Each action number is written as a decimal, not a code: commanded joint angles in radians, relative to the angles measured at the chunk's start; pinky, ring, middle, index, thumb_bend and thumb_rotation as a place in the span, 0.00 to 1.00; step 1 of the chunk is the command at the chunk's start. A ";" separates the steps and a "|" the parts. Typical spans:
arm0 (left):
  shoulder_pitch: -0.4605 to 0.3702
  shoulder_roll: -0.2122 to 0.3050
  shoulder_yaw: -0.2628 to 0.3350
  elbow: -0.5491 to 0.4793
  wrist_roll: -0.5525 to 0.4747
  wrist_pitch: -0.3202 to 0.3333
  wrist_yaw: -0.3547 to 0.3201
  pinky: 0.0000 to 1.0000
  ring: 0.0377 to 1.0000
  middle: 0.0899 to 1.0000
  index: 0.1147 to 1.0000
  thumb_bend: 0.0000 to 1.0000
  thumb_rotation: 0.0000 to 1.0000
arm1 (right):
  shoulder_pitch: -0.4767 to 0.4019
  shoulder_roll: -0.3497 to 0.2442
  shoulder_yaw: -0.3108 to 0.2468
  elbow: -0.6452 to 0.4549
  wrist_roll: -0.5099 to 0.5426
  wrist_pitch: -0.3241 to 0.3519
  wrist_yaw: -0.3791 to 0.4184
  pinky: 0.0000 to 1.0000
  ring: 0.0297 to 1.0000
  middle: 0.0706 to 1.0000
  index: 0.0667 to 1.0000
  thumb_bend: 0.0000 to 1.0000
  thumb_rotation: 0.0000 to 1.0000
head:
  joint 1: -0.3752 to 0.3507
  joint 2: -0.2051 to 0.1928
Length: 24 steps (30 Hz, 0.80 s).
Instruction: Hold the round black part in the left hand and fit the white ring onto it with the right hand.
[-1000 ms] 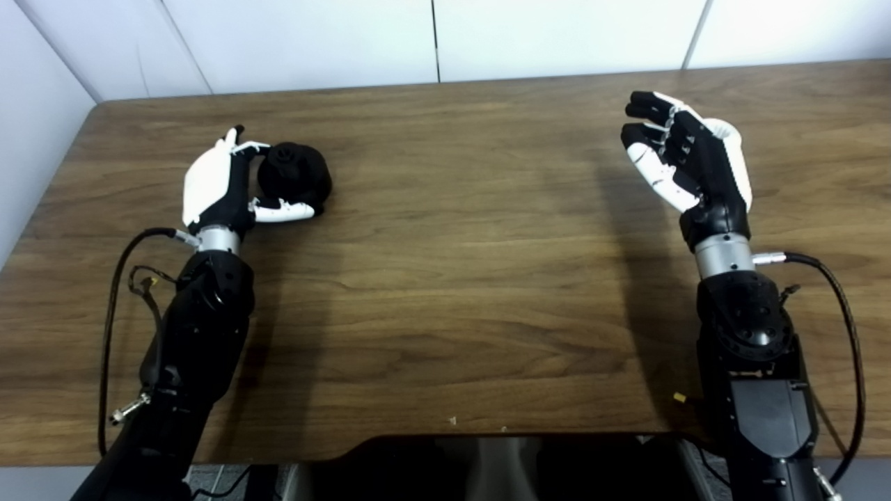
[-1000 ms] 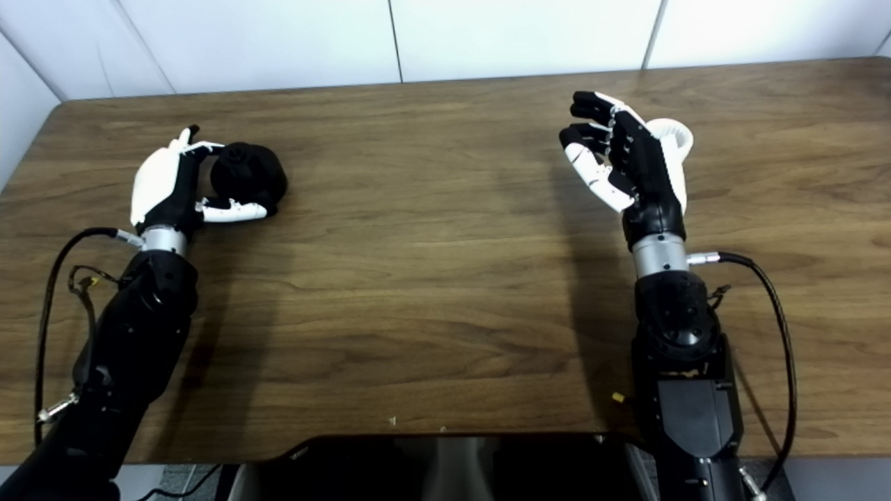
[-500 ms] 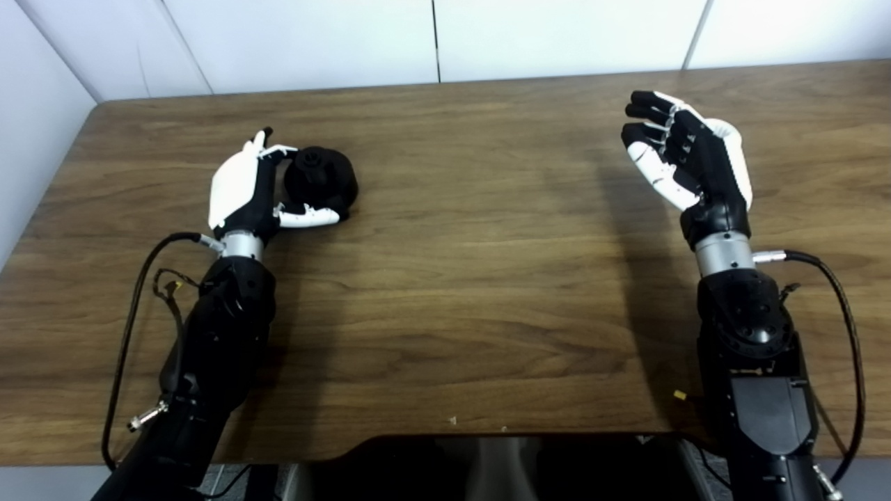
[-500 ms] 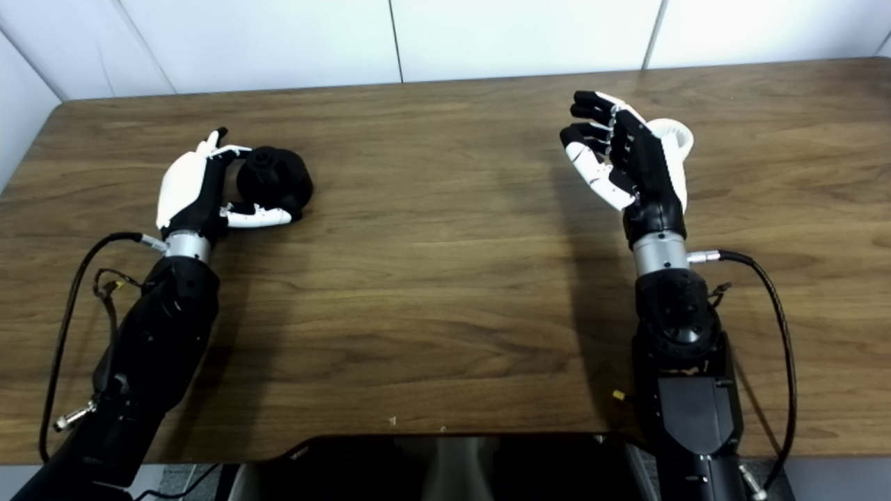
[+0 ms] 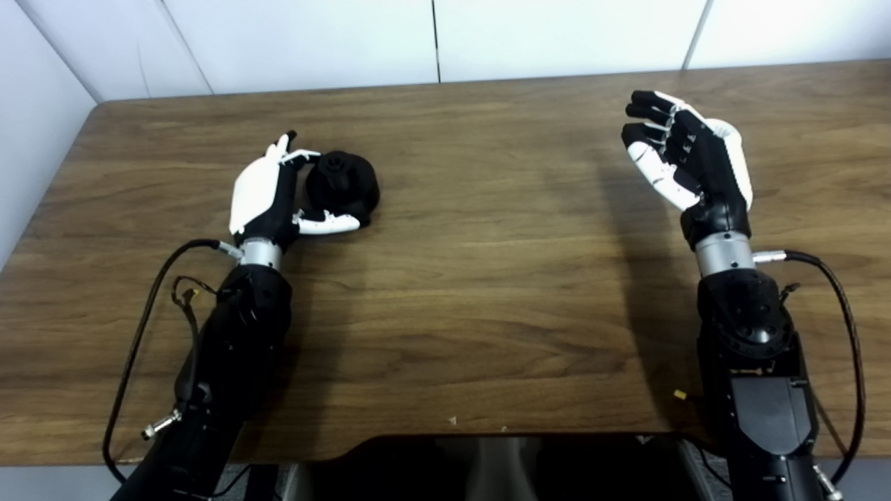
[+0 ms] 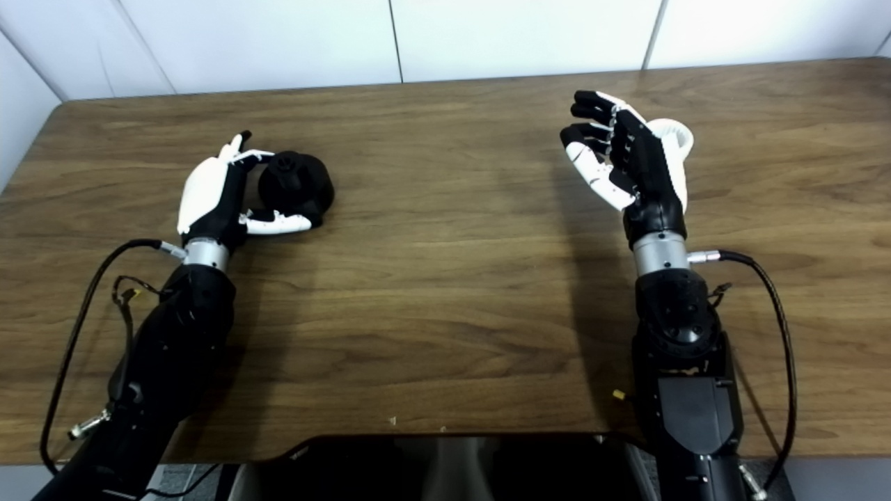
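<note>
The round black part (image 5: 346, 185), a dome with a small knob on top, sits low over the left half of the wooden table (image 5: 473, 278). My left hand (image 5: 268, 193) is loosely cupped around it, fingers curled over its far side and thumb under its near side. My right hand (image 5: 686, 163) is raised at the right, open, palm facing left, with nothing in it. The white ring (image 6: 681, 141) lies just behind that hand, mostly hidden by it; only its right rim shows.
White wall panels (image 5: 431, 35) close the table's far edge and left side. A black console (image 5: 487, 463) sits at the near edge between my arms. Cables (image 5: 139, 327) loop beside both forearms. A small yellow scrap (image 5: 679, 396) lies near the right arm.
My left hand has carried the round black part rightward, toward the table's middle. The right hand and the white ring have stayed where they were.
</note>
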State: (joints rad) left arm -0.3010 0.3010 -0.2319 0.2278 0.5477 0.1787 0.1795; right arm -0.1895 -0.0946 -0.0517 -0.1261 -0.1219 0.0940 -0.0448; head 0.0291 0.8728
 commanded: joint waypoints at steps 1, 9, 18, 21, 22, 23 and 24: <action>0.014 -0.015 -0.037 -0.011 0.018 -0.009 -0.047 1.00 1.00 1.00 0.57 0.96 0.29 | -0.036 -0.004 -0.005 -0.031 0.002 -0.039 -0.007 0.68 0.71 0.74 0.74 0.56 0.41 | 0.001 0.001; 0.034 -0.029 -0.062 -0.040 0.019 -0.023 -0.054 1.00 1.00 1.00 0.57 0.95 0.26 | -0.036 -0.003 -0.009 -0.031 0.007 -0.037 -0.008 0.69 0.71 0.74 0.74 0.56 0.40 | 0.004 0.002; 0.059 -0.055 -0.076 -0.082 0.009 -0.055 -0.069 1.00 1.00 1.00 0.56 0.97 0.26 | -0.039 -0.002 -0.011 -0.025 0.007 -0.041 -0.010 0.70 0.71 0.74 0.74 0.58 0.42 | 0.003 0.000; 0.068 -0.066 -0.080 -0.095 0.010 -0.053 -0.073 1.00 1.00 1.00 0.56 0.97 0.26 | -0.038 -0.002 -0.013 -0.023 0.009 -0.039 -0.010 0.71 0.71 0.74 0.74 0.58 0.43 | 0.005 0.000; 0.073 -0.069 -0.085 -0.103 0.013 -0.053 -0.075 1.00 1.00 1.00 0.56 0.97 0.26 | -0.038 -0.002 -0.014 -0.024 0.012 -0.038 -0.010 0.71 0.71 0.74 0.74 0.59 0.43 | 0.005 -0.001; 0.077 -0.073 -0.089 -0.110 0.015 -0.054 -0.076 1.00 1.00 1.00 0.56 0.97 0.28 | -0.038 -0.004 -0.014 -0.025 0.011 -0.039 -0.009 0.71 0.71 0.74 0.74 0.59 0.43 | 0.005 -0.001; 0.080 -0.075 -0.091 -0.114 0.017 -0.055 -0.076 1.00 1.00 1.00 0.55 0.97 0.28 | -0.038 -0.005 -0.014 -0.025 0.010 -0.040 -0.009 0.71 0.71 0.74 0.74 0.59 0.43 | 0.005 -0.001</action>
State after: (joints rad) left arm -0.2314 0.2327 -0.2986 0.1256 0.5415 0.1343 0.1411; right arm -0.1896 -0.0941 -0.0606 -0.1261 -0.1170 0.0940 -0.0475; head 0.0337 0.8713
